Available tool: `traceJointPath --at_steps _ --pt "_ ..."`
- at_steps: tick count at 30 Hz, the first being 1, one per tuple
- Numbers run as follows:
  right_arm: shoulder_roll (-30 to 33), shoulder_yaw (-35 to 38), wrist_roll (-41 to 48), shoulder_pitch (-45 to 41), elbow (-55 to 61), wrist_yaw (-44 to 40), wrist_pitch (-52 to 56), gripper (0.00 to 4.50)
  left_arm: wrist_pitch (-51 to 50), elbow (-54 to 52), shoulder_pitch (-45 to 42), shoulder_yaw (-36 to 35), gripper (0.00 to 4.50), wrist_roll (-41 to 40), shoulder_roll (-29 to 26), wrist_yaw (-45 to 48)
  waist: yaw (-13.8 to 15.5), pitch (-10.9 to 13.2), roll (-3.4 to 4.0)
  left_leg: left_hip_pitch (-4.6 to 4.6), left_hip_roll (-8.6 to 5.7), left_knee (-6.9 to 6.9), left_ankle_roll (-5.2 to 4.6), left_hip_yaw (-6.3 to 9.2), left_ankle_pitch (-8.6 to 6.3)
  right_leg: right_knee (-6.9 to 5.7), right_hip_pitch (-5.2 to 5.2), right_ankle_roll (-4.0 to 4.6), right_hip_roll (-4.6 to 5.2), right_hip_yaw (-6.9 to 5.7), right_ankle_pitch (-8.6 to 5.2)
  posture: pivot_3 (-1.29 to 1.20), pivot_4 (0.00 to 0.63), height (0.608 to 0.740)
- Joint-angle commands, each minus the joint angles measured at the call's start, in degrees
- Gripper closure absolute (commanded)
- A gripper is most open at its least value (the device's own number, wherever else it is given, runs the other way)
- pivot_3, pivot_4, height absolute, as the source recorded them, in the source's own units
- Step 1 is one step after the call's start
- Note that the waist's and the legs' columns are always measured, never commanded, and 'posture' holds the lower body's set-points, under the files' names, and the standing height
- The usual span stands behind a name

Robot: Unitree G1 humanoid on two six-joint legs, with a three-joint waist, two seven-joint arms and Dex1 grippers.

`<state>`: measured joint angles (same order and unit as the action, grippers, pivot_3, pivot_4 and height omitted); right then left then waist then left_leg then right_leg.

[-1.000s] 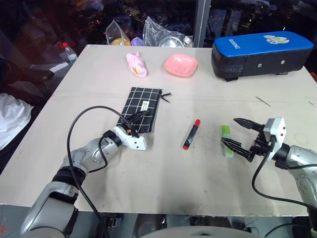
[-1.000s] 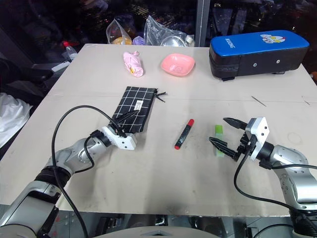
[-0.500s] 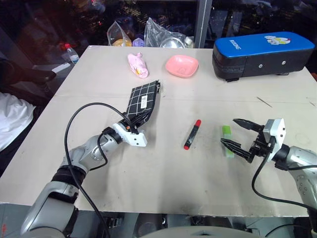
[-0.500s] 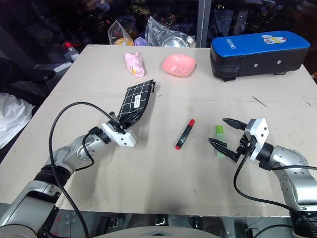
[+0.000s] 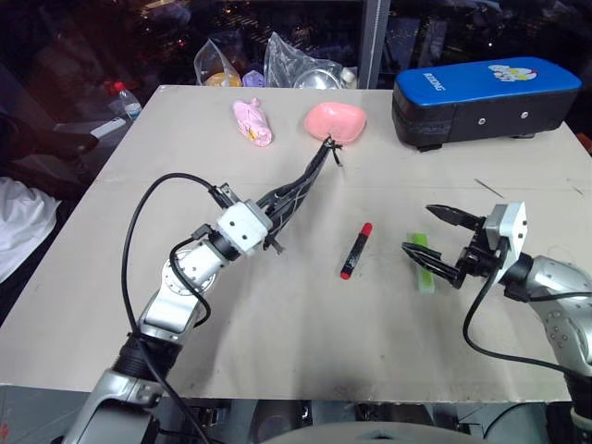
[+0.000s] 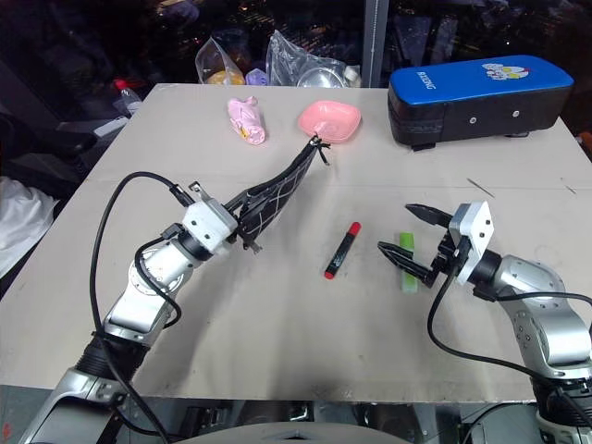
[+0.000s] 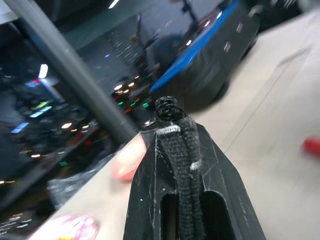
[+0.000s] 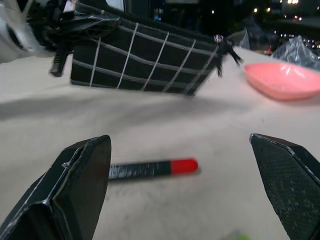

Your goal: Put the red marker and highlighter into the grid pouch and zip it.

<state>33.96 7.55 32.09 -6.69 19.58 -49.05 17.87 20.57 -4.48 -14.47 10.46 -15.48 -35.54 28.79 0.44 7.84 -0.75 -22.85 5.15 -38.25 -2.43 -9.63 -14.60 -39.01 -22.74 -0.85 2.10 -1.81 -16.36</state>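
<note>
From my head cameras I see my left tool [image 5: 268, 215] clenched on one end of the black fabric grid pouch with white lines [image 5: 301, 190], holding it up off the pale worktop [image 5: 277, 314] so that it slants away toward the pink shallow dish [image 5: 335, 120], its black zipper pull [image 5: 331, 146] dangling at the far end. The slim red marker with a black middle [image 5: 355, 251] lies flat on the worktop between my two arms, apart from the pouch. The flat light-green highlighter [image 5: 423, 262] lies just beside my right tool [image 5: 433, 241], whose black fingers are spread wide and grasp nothing. At the back stand a big black case with a blue top [image 5: 487, 91], a crumpled pink cloth bundle [image 5: 252, 122] and some clear plastic bags [image 5: 301, 68]. My left wrist camera looks along the two fingers [image 7: 150, 185] pressed together on a strip of black woven fabric [image 7: 181, 165], with the blue-topped case blurred beyond. My right wrist camera shows its two fingers [image 8: 75, 185] far apart, the red marker [image 8: 152, 168] lying between and beyond them, and the grid pouch [image 8: 145, 62] raised above the worktop farther off, next to the pink dish [image 8: 282, 80].
</note>
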Motion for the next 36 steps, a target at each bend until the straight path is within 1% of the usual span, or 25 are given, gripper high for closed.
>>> traceJointPath --at_steps 1,3,5,8,10,13,16,22,26,31,36 --pt "-0.04 0.93 1.35 -4.60 2.99 4.50 3.71 0.00 -4.39 -6.21 1.02 -0.93 4.42 -7.53 -0.60 7.86 -0.02 0.01 0.01 0.00 0.02 0.00 0.00 0.00 0.00 0.00 0.00 0.00 -0.01 0.01 0.00 0.00 0.150 0.740" --pt "0.52 0.09 -0.13 -7.49 2.82 7.59 7.31 0.00 -4.72 -6.19 1.71 -0.81 4.42 -8.28 -0.62 12.32 0.05 0.01 0.01 0.00 -0.02 0.00 0.01 0.02 0.00 0.01 0.00 0.00 -0.04 0.00 0.00 0.00 0.150 0.740" --pt "1.09 -0.55 -0.85 -9.01 2.87 8.93 9.66 0.00 -4.67 -6.30 2.13 -0.85 4.42 -8.82 -0.50 15.43 0.06 0.01 0.02 0.00 -0.03 0.00 0.01 0.00 0.00 0.01 0.00 0.01 -0.04 0.03 0.00 0.00 0.150 0.740" --pt "1.44 -0.18 0.34 -11.03 3.32 11.06 14.09 0.00 -5.47 -7.81 2.45 -1.96 4.42 -10.15 0.30 17.75 0.17 0.01 0.01 -0.01 -0.03 0.01 0.01 0.00 0.00 0.06 0.00 0.01 -0.04 0.03 0.00 0.00 0.150 0.740" --pt "2.08 0.28 1.21 -12.27 3.84 12.39 17.63 0.00 -4.80 -8.41 2.50 -2.02 4.42 -9.16 0.30 19.38 0.17 0.01 0.01 -0.03 -0.01 0.01 0.01 0.00 0.00 0.06 -0.01 0.01 -0.04 0.06 0.00 0.00 0.150 0.740" --pt "3.65 0.15 1.78 -13.59 4.16 11.73 20.68 0.00 -1.81 -8.43 1.48 -2.59 4.42 -6.44 1.19 20.39 0.16 0.02 0.03 -0.03 0.00 0.01 0.01 -0.01 0.00 0.07 -0.01 0.02 -0.03 0.10 0.00 0.00 0.150 0.740" --pt "5.34 -1.26 1.09 -14.27 3.97 9.56 21.07 0.00 2.03 -7.41 -0.57 -2.77 4.42 -3.27 1.56 21.77 0.24 0.02 0.02 -0.04 -0.02 0.01 0.00 0.02 -0.01 0.08 -0.01 0.02 -0.04 0.11 0.00 0.00 0.150 0.740" --pt "5.23 -3.57 1.08 -15.88 3.01 8.80 23.30 0.00 12.10 -0.24 -4.56 -2.84 4.42 0.82 1.38 25.58 -0.04 0.02 0.02 -0.05 -0.02 0.03 -0.01 0.01 -0.01 0.09 -0.02 0.03 -0.06 0.11 0.00 0.00 0.150 0.740" --pt "3.45 -4.15 1.25 -17.29 1.78 10.90 25.69 0.00 19.67 6.78 -7.91 -2.81 4.42 2.89 1.33 27.63 -0.11 0.03 0.01 -0.07 -0.02 0.05 0.00 0.02 -0.01 0.11 -0.04 0.03 -0.06 0.08 0.00 0.00 0.150 0.740" --pt "1.68 -3.37 1.83 -18.02 1.18 13.55 29.45 0.00 24.47 11.51 -10.05 -2.36 4.42 4.14 2.39 27.06 -0.07 0.03 0.01 -0.08 -0.01 0.04 -0.01 0.00 -0.01 0.12 -0.04 0.02 -0.04 0.10 0.00 0.00 0.150 0.740" --pt "0.92 -3.32 1.40 -17.38 0.80 16.53 33.32 0.00 27.00 13.57 -9.18 -1.81 4.42 5.24 2.88 26.48 0.05 0.03 0.01 -0.11 0.00 0.04 -0.01 0.00 -0.01 0.12 -0.05 0.02 -0.04 0.09 0.00 0.00 0.150 0.740"
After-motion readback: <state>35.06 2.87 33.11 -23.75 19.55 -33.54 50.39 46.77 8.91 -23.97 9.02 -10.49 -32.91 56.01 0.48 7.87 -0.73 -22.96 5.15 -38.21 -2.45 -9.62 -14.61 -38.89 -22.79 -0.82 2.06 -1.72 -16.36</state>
